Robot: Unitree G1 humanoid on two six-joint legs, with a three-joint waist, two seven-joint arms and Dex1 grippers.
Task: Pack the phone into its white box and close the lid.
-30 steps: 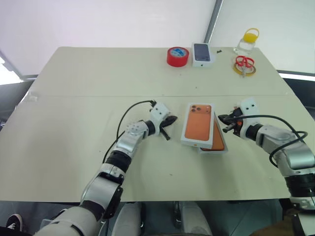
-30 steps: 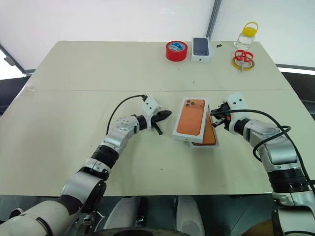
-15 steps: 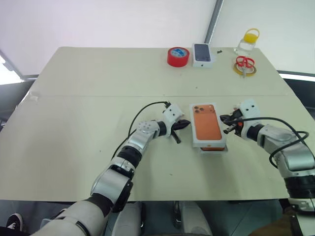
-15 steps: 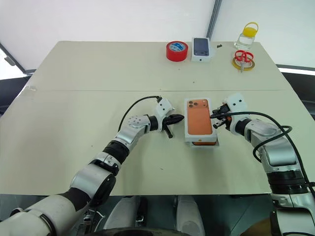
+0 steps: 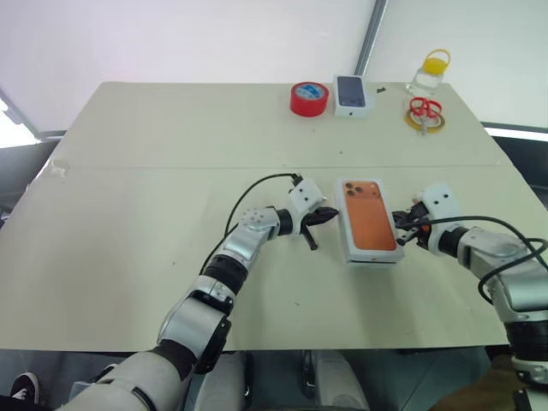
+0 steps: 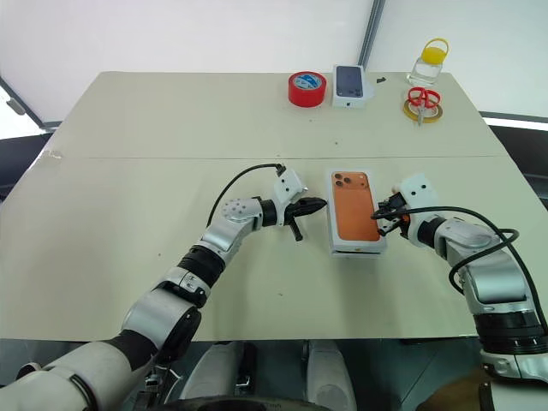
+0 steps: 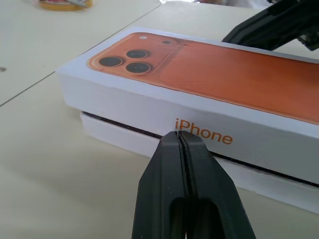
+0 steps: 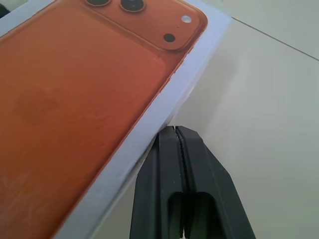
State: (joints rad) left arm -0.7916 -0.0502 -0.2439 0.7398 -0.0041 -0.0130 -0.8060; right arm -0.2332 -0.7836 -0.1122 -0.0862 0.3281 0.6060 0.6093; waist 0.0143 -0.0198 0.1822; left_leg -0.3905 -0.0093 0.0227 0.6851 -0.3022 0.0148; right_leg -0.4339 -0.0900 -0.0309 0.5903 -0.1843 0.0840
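Left eye view: lid [image 5: 370,220] sits on white box [image 7: 164,144] mid-worktop, not fully down, both fingers pressed together, left gripper [image 5: 329,214] at 9 o'clock, right gripper [image 5: 402,229] at 3, likely squaring it.

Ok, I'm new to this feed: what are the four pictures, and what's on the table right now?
Two pictures come from the robot's head, looking down over both arms; the other two come from cameras on its wrists. On the table the lid with the printed orange phone sits over the white box, a dark gap still showing between them. The left gripper and right gripper flank it, jaws shut, holding nothing. At the far edge lie red tape, a smaller phone box, scissors and a yellow-capped bottle.
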